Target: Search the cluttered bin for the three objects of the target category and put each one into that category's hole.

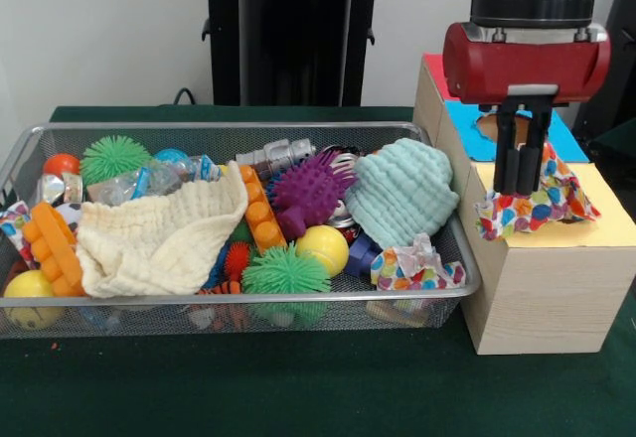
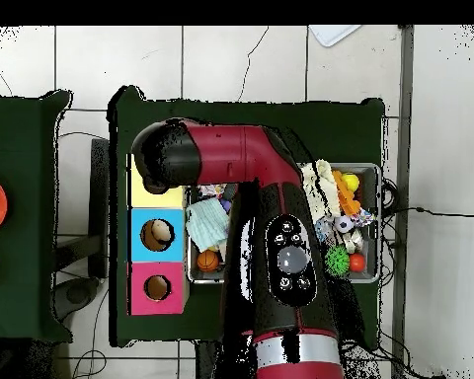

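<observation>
My gripper (image 1: 523, 187) hangs over the yellow-topped wooden box (image 1: 606, 220), right of the bin. It is shut on a dotted white cloth (image 1: 542, 207), which drapes on the yellow top and over its front left corner. The cloth and fingers hide the hole. A second dotted cloth (image 1: 417, 268) lies in the wire-mesh bin's (image 1: 248, 127) near right corner. A third dotted piece (image 1: 10, 226) peeks in at the bin's left end. In the overhead view my arm (image 2: 271, 197) covers most of the yellow top (image 2: 152, 194) and part of the bin (image 2: 374, 178).
The bin holds a cream knit cloth (image 1: 159, 238), a mint knit cloth (image 1: 402, 194), a purple spiky ball (image 1: 308, 194), green spiky balls (image 1: 286, 270), a yellow ball (image 1: 323, 248) and orange bricks (image 1: 52, 248). Blue-topped (image 1: 566, 139) and red-topped (image 1: 432, 68) boxes stand behind the yellow one.
</observation>
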